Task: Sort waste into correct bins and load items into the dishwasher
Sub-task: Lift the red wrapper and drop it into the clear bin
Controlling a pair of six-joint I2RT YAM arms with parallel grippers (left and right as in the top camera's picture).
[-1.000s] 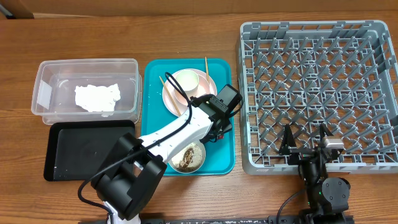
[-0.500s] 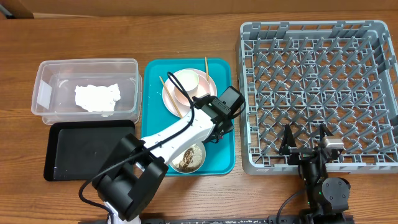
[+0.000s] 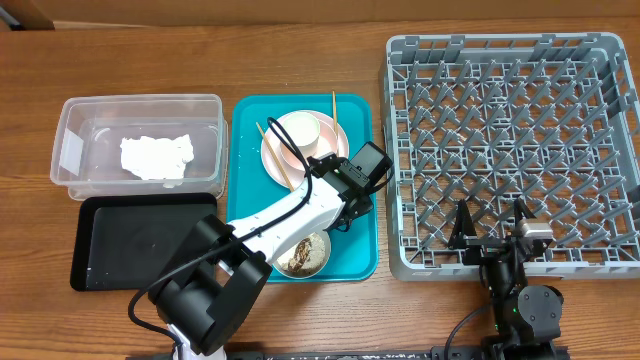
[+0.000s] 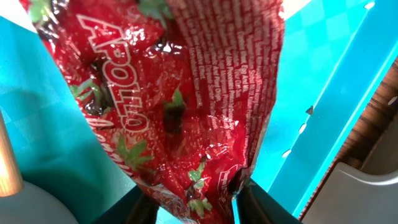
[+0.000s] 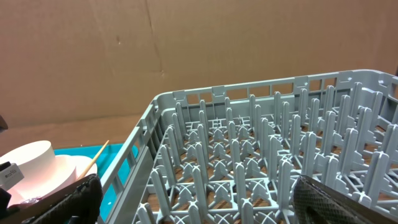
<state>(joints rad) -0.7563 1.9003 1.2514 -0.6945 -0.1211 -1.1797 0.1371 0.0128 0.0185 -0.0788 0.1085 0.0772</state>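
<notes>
Where left tool (image 4: pixel 193 206) pinches it, red wrapper (image 4: pixel 168 93) crinkled, glossy, creased.

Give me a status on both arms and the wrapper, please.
Left fingers straddle red wrapper over teal tray, grip unconfirmed. Right fingers open over rack's front edge. Nothing obstructing.

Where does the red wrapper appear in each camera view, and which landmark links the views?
Overhead: not visible; the left gripper covers its spot on the teal tray's right side.
Left wrist: the red wrapper fills the middle, with teal tray behind it.
Right wrist: not in it.
Shared landmark: the teal tray, a sliver at lower left in the right wrist view.
</notes>
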